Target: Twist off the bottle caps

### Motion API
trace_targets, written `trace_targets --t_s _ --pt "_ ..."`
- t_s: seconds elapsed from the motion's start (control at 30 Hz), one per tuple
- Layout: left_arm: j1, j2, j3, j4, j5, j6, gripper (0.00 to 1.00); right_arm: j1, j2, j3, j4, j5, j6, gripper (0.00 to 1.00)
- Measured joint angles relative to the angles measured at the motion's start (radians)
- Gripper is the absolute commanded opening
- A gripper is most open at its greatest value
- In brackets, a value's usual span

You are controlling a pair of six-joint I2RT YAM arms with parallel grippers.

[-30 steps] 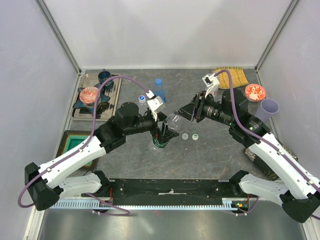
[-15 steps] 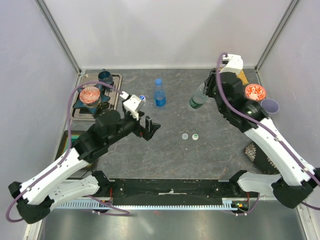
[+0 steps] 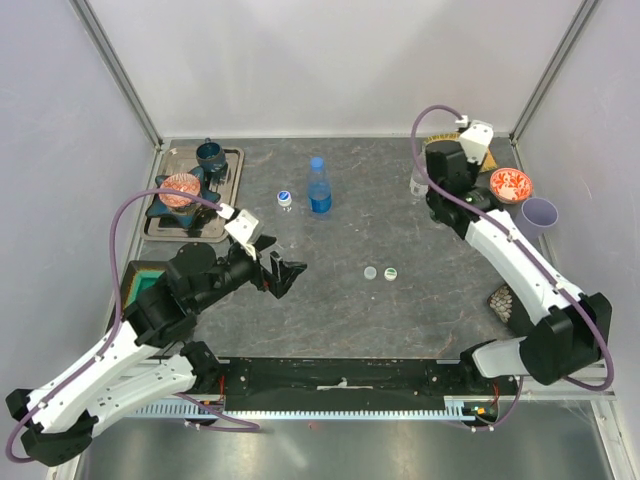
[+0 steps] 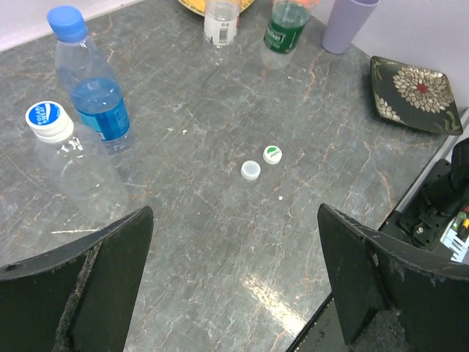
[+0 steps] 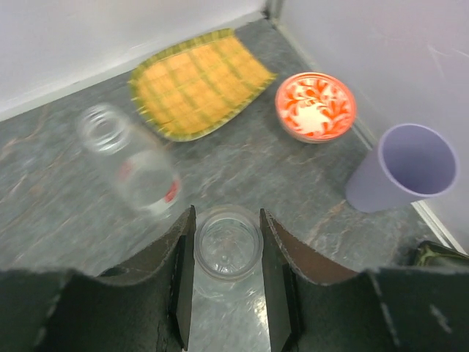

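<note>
Pointing mouth-up, open bottle (image 5: pixel 228 248), in right pincer (image 5: pixel 226 221)

Blue-labelled bottle (image 3: pixel 319 190) – upright, blue cap on, toward the table's 12 o'clock. Clear bottle (image 3: pixel 285 200) just beside it at its 8 o'clock, upright, white-and-blue cap on. Green-labelled bottle (image 4: pixel 284 29) – uncapped, upright, table's 2 o'clock, clamped in the right gripper (image 5: pixel 228 246). Plain clear bottle (image 5: pixel 132 165) near it, mouth open, white label. White cap (image 4: pixel 250 171) and green-marked cap (image 4: pixel 272 154) lie side by side at the blue-labelled bottle's 4 o'clock
</note>
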Motion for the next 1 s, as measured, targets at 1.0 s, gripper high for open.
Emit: trace_targets --t_s 1.0 --pt "0.0 0.019 -0.034 0.003 0.05 0.001 0.99 -0.248 0.215 0.04 0.097 -0.079 0.074 0.0"
